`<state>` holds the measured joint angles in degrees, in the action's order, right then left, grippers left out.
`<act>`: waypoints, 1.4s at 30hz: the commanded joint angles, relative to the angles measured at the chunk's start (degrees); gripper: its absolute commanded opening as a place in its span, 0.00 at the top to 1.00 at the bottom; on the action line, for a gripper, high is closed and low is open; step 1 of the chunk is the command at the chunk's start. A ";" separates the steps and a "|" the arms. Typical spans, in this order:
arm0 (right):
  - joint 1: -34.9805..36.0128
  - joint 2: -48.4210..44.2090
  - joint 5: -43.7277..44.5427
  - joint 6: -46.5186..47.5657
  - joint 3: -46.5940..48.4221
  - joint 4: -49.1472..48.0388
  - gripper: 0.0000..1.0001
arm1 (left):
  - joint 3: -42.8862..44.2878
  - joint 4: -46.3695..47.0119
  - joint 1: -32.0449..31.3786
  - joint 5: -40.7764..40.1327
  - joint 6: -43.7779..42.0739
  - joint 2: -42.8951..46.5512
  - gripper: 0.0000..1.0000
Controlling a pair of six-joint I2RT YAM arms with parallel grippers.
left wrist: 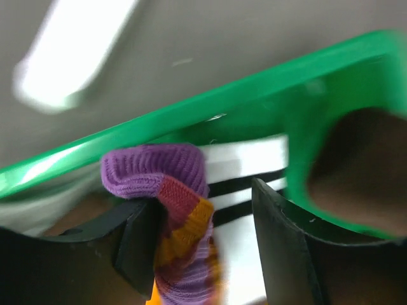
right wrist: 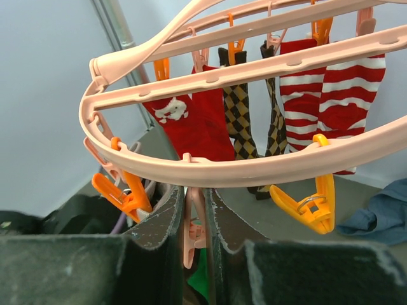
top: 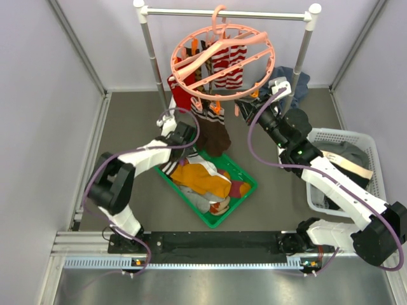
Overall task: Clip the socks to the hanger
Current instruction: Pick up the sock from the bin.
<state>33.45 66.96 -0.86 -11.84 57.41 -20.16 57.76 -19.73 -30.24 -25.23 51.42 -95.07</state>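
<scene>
The left gripper holds its black fingers astride a purple-and-orange sock just inside the rim of the green tray. One finger touches the sock and the other stands apart, so this claw is released. A white sock with black stripes lies beneath. The tray sits in the middle of the table.

The right gripper grasps a pink clip under the near rim of the hanger, with orange clips on either side. The hanger hangs from the metal rail at the table's far edge, carrying a red sock, checked socks and red-and-white socks. A dark brown sock dangles near the tray's far corner.
</scene>
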 commanded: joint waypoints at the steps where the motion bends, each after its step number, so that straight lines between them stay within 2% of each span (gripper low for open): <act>1: -0.41 0.72 0.69 0.50 -0.45 0.91 0.97 | 11.05 1.97 -0.17 8.34 -2.02 -4.41 0.40; 5: -0.49 0.80 0.69 0.85 -0.45 0.83 0.97 | 14.93 1.01 -0.96 8.19 -2.37 -4.43 0.37; 10: -0.58 1.07 0.60 0.59 -0.37 0.65 0.97 | 12.74 -3.03 -2.54 4.24 -0.10 1.09 0.28; 14: -0.58 1.07 0.25 0.50 -0.45 0.74 0.97 | 7.83 -10.41 -2.81 -4.62 7.63 6.11 0.32; 19: -0.58 0.98 -0.01 0.85 -0.10 1.09 0.97 | 3.77 -17.36 -2.81 -11.15 14.58 10.86 0.39; 23: -0.58 0.98 -0.19 0.85 -0.28 1.18 0.97 | 3.59 -19.91 -2.81 -11.07 15.20 8.77 0.46; 28: -0.58 0.81 -0.28 1.02 -0.28 1.53 0.98 | 5.00 -22.72 -2.72 -9.84 17.75 2.61 0.59; 33: -0.67 0.89 -0.02 1.64 -0.28 1.79 0.98 | 4.56 -24.30 -2.72 -9.31 20.82 -0.73 0.58; 36: -0.67 0.89 -0.10 1.64 -0.37 1.88 0.98 | 5.26 -25.36 -2.90 -9.48 21.09 -1.52 0.53; 42: -1.11 0.80 -0.46 1.73 -0.37 1.97 0.98 | 8.86 -29.75 -3.51 -11.68 20.74 0.75 0.49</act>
<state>33.10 67.24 -1.10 -10.52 57.41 -20.10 63.16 -44.91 -33.19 -34.39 71.05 -96.29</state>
